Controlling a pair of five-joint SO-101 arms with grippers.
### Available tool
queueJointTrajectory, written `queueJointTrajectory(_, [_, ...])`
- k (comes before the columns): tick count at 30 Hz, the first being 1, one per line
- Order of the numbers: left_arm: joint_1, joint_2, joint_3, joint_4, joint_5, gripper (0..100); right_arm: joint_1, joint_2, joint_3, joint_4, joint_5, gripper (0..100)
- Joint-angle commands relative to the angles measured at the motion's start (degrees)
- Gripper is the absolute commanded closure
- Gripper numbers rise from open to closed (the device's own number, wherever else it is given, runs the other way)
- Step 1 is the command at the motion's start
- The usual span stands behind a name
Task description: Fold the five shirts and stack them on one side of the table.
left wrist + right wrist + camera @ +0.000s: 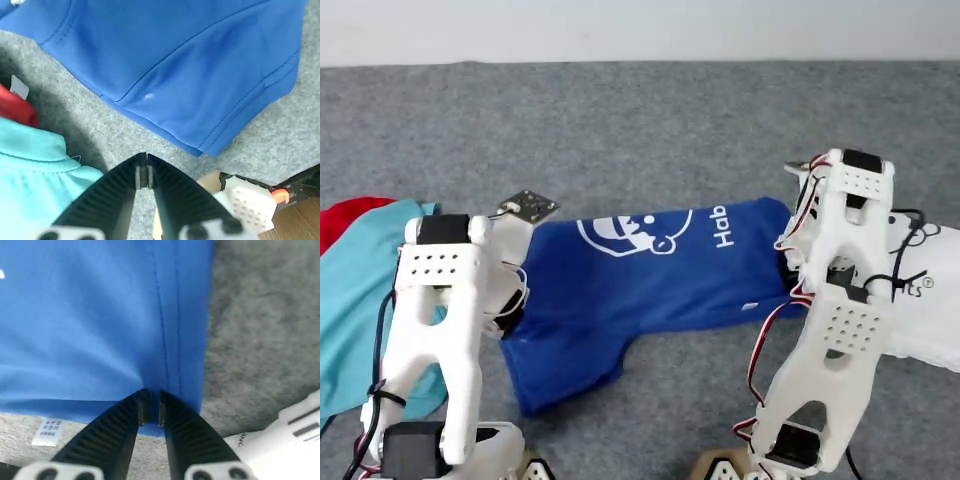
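Pinching the blue shirt (pixel 650 280), spread mid-table, by its hem in the clamped right gripper (pixel 150 409), probably to fold that edge over. Hovering the left gripper (pixel 144 176), closed and empty, near the sleeve and the teal shirt (pixel 30 165).

One blue shirt (pixel 650 275) laid out across the middle, three others off to the sides.
Dark blue with white print, lying mostly flat with one sleeve trailing out; hem pinched between the fingers of the right gripper (pixel 150 410), sleeve just ahead of the left gripper (pixel 143 172), not touching it. Beside the left gripper, a crumpled teal shirt (pixel 355 300) overlapping a red shirt (pixel 350 212). On the right gripper's other side, a white shirt (pixel 930 330).
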Motion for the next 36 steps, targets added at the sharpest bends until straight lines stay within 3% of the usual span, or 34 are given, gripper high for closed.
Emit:
queueJointTrajectory(1, [-0.26,-1.85,-1.27,0.0,0.44,99,-1.98,-8.84,-0.35,2.42,0.79,95.8])
queueJointTrajectory(12, [0.44,-1.85,-1.45,0.35,3.16,99,-8.66,-24.92,-0.26,2.42,0.88,95.8])
queueJointTrajectory(20, [7.03,-1.76,-0.31,1.67,-9.23,90,-3.38,-30.55,1.23,2.51,0.97,95.7])
queueJointTrajectory(28, [17.14,-1.76,4.7,0.88,-13.36,85,-2.33,-43.03,14.07,2.51,3.34,95.7])
queueJointTrajectory(36, [22.07,-1.67,14.64,-9.85,-13.8,85,-2.24,-53.41,25.23,2.51,3.08,95.7])
